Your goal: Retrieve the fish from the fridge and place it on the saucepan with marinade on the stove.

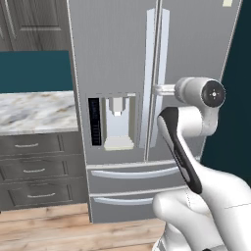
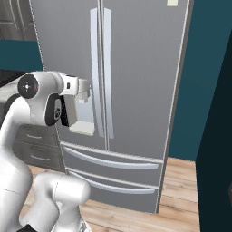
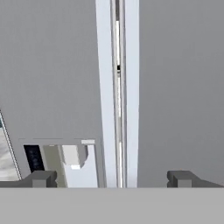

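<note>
Gripper (image 3: 111,179) wide open, holding nothing, lined up in front of the fridge (image 1: 122,59) with the two door handles (image 3: 117,87) between its fingertips (image 3: 41,178), not clearly touching yet. Both doors are shut, so the fish is presumably inside, out of sight. Nothing done so far: door opening, grabbing the fish, and moving to the pan on the stove are all left
</note>
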